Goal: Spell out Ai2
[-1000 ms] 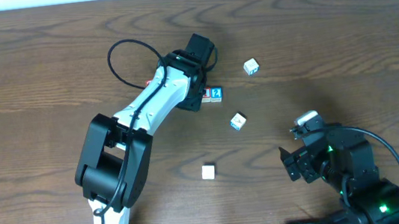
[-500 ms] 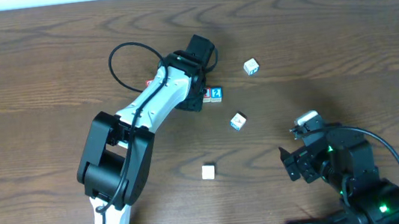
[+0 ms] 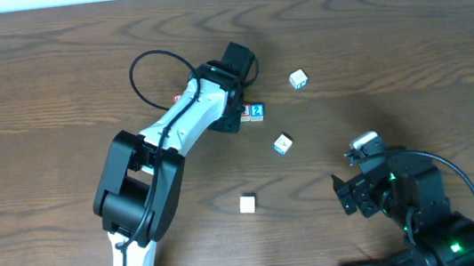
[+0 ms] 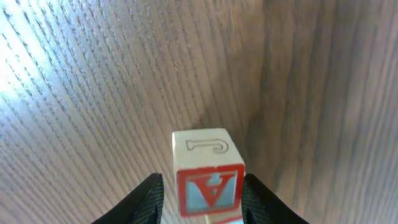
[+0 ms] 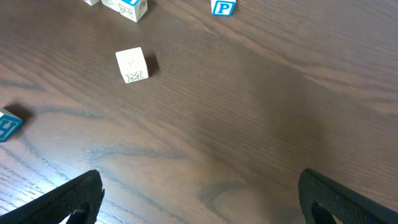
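Dark wood-grain table (image 3: 405, 33), matte finish. The left gripper (image 4: 204, 182) has its black fingers either side of the A cube (image 4: 209, 185), but I can't tell if they're actually squeezing it. It's a chunky white block with a red frame and an embossed letter on another face. Overhead, the 2 cube (image 3: 258, 111) touches a red-framed cube (image 3: 244, 109) that's unreadable under the wrist. My guess is it's partly spelled, with the middle letter unconfirmed. The right gripper (image 5: 199, 199) is spread wide and empty, well apart from the row, near the spare M cube (image 5: 132, 65).

black-and-white arms (image 3: 183, 118), possibly green leds (image 3: 452, 247)
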